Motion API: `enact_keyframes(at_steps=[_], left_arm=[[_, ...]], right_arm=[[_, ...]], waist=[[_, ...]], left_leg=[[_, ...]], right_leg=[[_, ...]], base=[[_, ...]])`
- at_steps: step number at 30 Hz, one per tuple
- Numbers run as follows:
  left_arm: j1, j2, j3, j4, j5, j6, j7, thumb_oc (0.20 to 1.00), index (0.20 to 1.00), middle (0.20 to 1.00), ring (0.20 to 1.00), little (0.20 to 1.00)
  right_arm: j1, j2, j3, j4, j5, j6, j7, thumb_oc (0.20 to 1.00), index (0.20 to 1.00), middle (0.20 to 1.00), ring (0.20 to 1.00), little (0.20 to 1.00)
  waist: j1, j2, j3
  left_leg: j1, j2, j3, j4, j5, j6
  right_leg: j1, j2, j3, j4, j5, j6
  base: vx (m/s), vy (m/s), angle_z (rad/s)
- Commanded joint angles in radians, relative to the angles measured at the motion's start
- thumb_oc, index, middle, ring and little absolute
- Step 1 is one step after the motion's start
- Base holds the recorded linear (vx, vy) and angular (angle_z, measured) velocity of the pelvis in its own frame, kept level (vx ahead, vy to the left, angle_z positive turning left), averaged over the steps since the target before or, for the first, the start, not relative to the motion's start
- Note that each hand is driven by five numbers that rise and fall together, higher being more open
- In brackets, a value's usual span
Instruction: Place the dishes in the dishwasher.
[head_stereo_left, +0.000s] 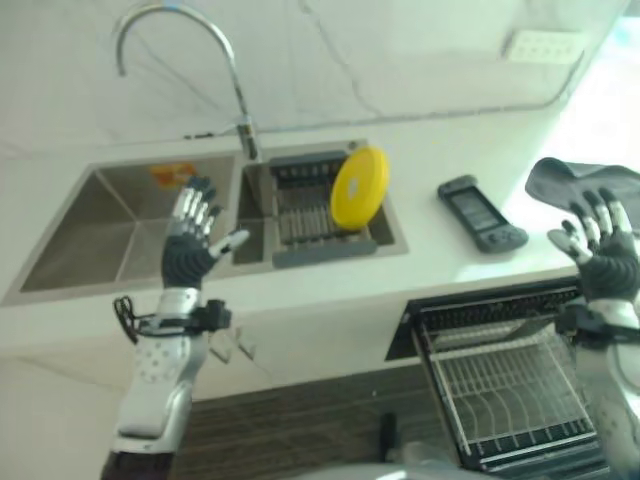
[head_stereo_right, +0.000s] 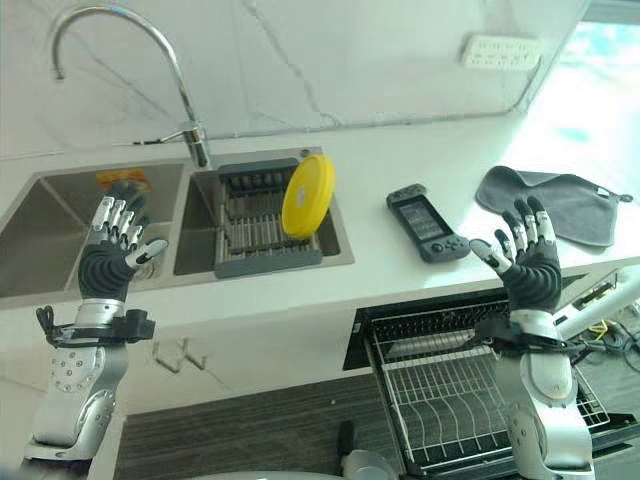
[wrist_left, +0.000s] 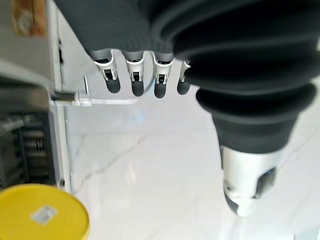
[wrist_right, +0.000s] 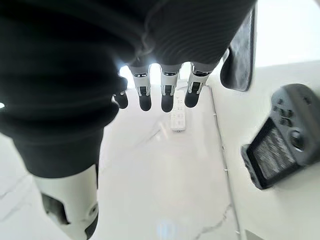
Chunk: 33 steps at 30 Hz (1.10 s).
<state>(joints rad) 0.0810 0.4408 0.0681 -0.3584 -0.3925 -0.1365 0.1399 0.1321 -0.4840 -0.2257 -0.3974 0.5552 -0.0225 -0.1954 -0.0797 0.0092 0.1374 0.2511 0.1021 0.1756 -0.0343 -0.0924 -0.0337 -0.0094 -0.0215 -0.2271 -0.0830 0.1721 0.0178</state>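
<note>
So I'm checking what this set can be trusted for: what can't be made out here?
- Yellow plate: the part down in the sink rack is hidden by the wires, so its support is unclear.
- Dishwasher rack: its right side is covered by the right hand and arm.
- Grey cloth: cut off by the edge in the left eye view.
- Orange item in the left basin: too small to identify.
- Left hand: open, holding nothing.

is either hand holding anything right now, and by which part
Nothing is held. The left hand and the right hand are both raised with open fingers. The yellow plate stands in the sink rack, untouched.
</note>
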Motion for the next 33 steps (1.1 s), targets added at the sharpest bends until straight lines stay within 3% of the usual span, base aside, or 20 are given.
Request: enact_keyframes(at_steps=[1,5,9,10,11,13,17,21,29,32,33], left_arm=[[-0.039,0.051,0.014,-0.048,-0.006,-0.034,0.004,1.0,1.0,1.0,1.0,1.0],[-0.032,0.043,0.01,-0.05,-0.015,-0.037,-0.008,1.0,1.0,1.0,1.0,1.0],[-0.002,0.024,0.009,-0.049,-0.001,-0.068,-0.038,1.0,1.0,1.0,1.0,1.0],[0.001,0.021,0.01,-0.048,0.006,-0.07,-0.04,1.0,1.0,1.0,1.0,1.0],[0.012,0.018,0.012,-0.045,0.006,-0.079,-0.043,1.0,1.0,1.0,1.0,1.0],[0.023,0.024,0.011,-0.042,-0.007,-0.095,-0.034,1.0,1.0,1.0,1.0,1.0],[0.009,0.016,0.005,-0.024,0.0,-0.117,-0.038,1.0,1.0,1.0,1.0,1.0],[-0.004,0.027,0.01,-0.012,0.017,-0.124,-0.04,1.0,1.0,1.0,1.0,1.0],[-0.058,0.041,0.007,0.0,0.012,-0.089,-0.039,1.0,1.0,1.0,1.0,1.0],[-0.05,0.04,0.009,-0.005,0.015,-0.081,-0.042,1.0,1.0,1.0,1.0,1.0],[-0.044,0.045,0.015,-0.006,0.027,-0.08,-0.045,1.0,1.0,1.0,1.0,1.0]], right_arm=[[-0.038,-0.038,-0.017,-0.026,-0.033,-0.027,0.006,1.0,1.0,1.0,1.0,1.0],[-0.03,-0.043,-0.032,-0.014,-0.064,-0.057,0.042,1.0,1.0,1.0,1.0,1.0],[0.006,-0.066,-0.07,-0.004,-0.019,-0.029,0.09,1.0,1.0,1.0,1.0,1.0],[0.004,-0.061,-0.07,-0.004,-0.008,-0.02,0.092,1.0,1.0,1.0,1.0,1.0],[-0.005,-0.053,-0.065,0.006,-0.015,-0.005,0.109,1.0,1.0,1.0,1.0,1.0],[-0.015,-0.068,-0.055,0.014,-0.039,0.002,0.121,1.0,1.0,1.0,1.0,1.0],[-0.05,-0.109,-0.043,0.028,-0.005,0.001,0.13,1.0,1.0,1.0,1.0,1.0],[-0.004,-0.103,-0.061,0.005,0.057,-0.01,0.181,1.0,1.0,1.0,1.0,1.0],[-0.037,-0.061,-0.051,0.021,0.055,-0.029,0.146,1.0,1.0,1.0,1.0,1.0],[-0.048,-0.053,-0.039,0.019,0.072,-0.016,0.148,1.0,1.0,1.0,1.0,1.0],[-0.061,-0.037,-0.02,0.035,0.102,-0.012,0.157,1.0,1.0,1.0,1.0,1.0]], waist=[[-0.018,-0.04,-0.007],[-0.031,-0.036,-0.005],[-0.035,-0.049,0.013],[-0.033,-0.052,0.016],[-0.025,-0.047,0.017],[-0.006,-0.039,0.017],[0.046,-0.045,0.018],[0.05,-0.061,-0.015],[0.076,-0.091,-0.015],[0.09,-0.1,-0.012],[0.1,-0.099,-0.001]], left_leg=[[-0.058,-0.1,-0.012,-0.053,0.039,0.044],[-0.053,-0.082,0.027,-0.015,0.039,0.022],[-0.189,-0.018,0.035,0.297,0.141,-0.045],[-0.203,-0.012,0.045,0.278,0.127,-0.038],[-0.212,-0.003,0.064,0.15,0.11,-0.031],[-0.207,-0.012,0.051,-0.019,0.165,-0.041],[-0.298,-0.007,0.014,-0.051,0.239,-0.064],[-0.261,-0.033,0.009,-0.053,0.195,-0.031],[-0.222,-0.064,-0.026,-0.053,0.153,0.014],[-0.219,-0.077,-0.026,-0.053,0.148,0.031],[-0.21,-0.078,-0.024,-0.053,0.144,0.042]], right_leg=[[0.018,-0.029,0.037,0.073,-0.079,0.093],[0.044,-0.015,0.051,0.067,-0.093,0.074],[0.079,-0.01,0.084,0.044,-0.098,0.033],[0.083,-0.015,0.087,0.041,-0.098,0.038],[0.09,-0.021,0.09,0.031,-0.101,0.056],[0.115,-0.023,0.102,0.004,-0.103,0.073],[0.176,-0.023,0.112,-0.004,-0.146,0.076],[0.188,-0.055,0.074,0.006,-0.148,0.1],[0.148,-0.077,0.053,0.106,-0.165,0.119],[0.132,-0.085,0.037,0.182,-0.136,0.135],[0.078,-0.094,0.013,0.307,-0.092,0.146]], base=[[0.17,-0.17,-0.08],[0.18,-0.181,-0.04],[0.15,-0.121,0.05],[0.22,0.125,0.15],[0.21,0.226,0.2],[0.23,0.278,0.28],[0.17,0.243,0.13],[0.15,0.327,-0.18],[0.06,0.133,-0.19],[0.01,0.122,-0.01],[0.02,0.079,-0.21]])
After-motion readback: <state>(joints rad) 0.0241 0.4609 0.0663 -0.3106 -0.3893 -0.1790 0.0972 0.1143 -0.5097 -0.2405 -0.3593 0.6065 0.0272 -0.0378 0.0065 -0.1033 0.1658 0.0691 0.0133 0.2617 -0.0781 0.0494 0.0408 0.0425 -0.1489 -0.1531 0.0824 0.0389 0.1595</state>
